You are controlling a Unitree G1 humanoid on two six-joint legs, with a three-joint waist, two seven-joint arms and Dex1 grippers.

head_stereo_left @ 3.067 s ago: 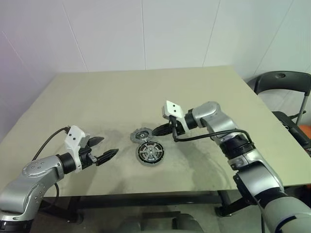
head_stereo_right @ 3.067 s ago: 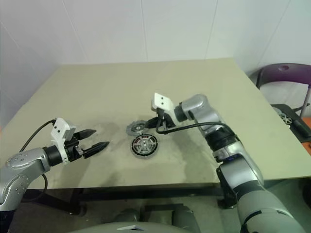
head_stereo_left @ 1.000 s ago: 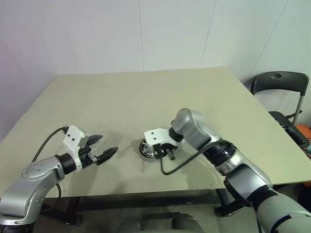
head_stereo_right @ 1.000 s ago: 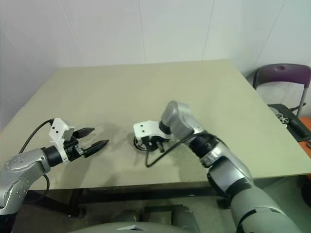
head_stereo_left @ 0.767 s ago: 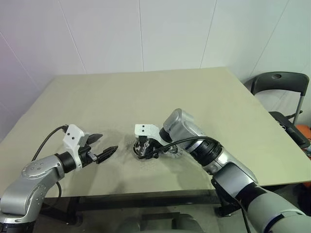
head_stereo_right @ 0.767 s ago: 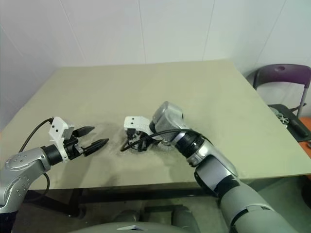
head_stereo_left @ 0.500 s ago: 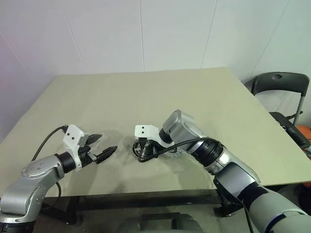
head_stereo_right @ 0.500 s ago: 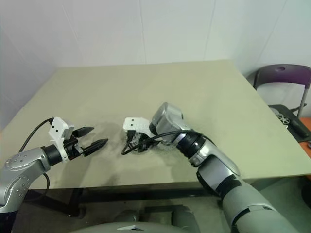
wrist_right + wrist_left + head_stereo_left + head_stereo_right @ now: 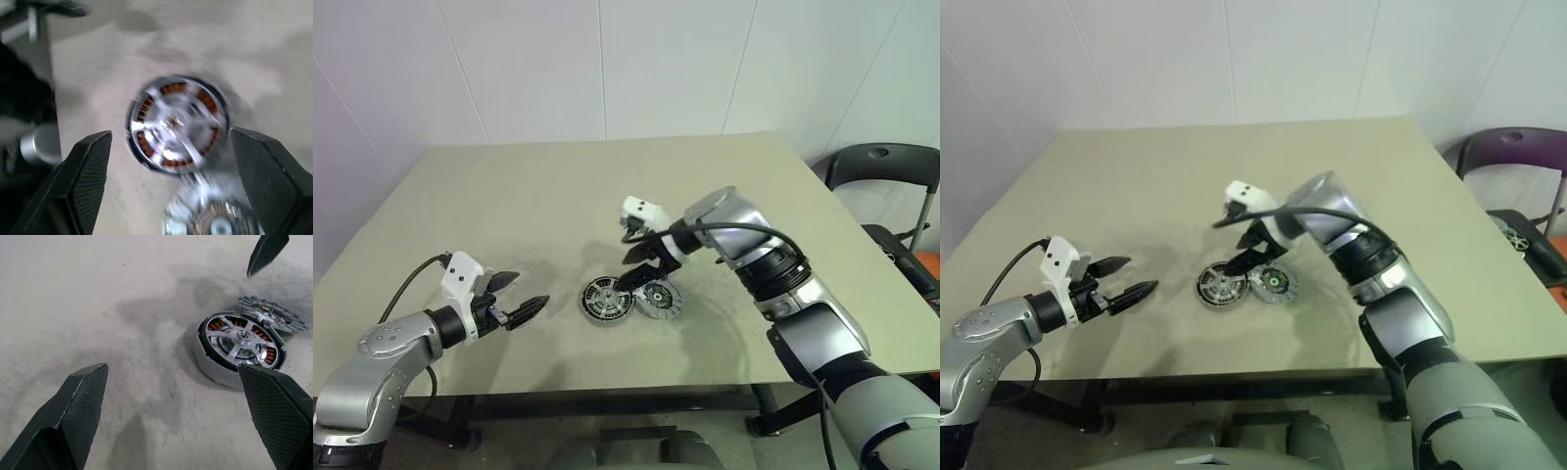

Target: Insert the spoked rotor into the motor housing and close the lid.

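Right gripper [image 9: 643, 265] hangs open, angled down over the spoked rotor [image 9: 607, 300].

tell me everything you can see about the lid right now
The lid is a dull grey round metal cap with a notched, toothed edge and a central hole. It lies on the table, not on the motor housing but right beside it; in the left wrist view its near edge seems to lean on the housing's rim. The right gripper hangs open just above, not touching it.
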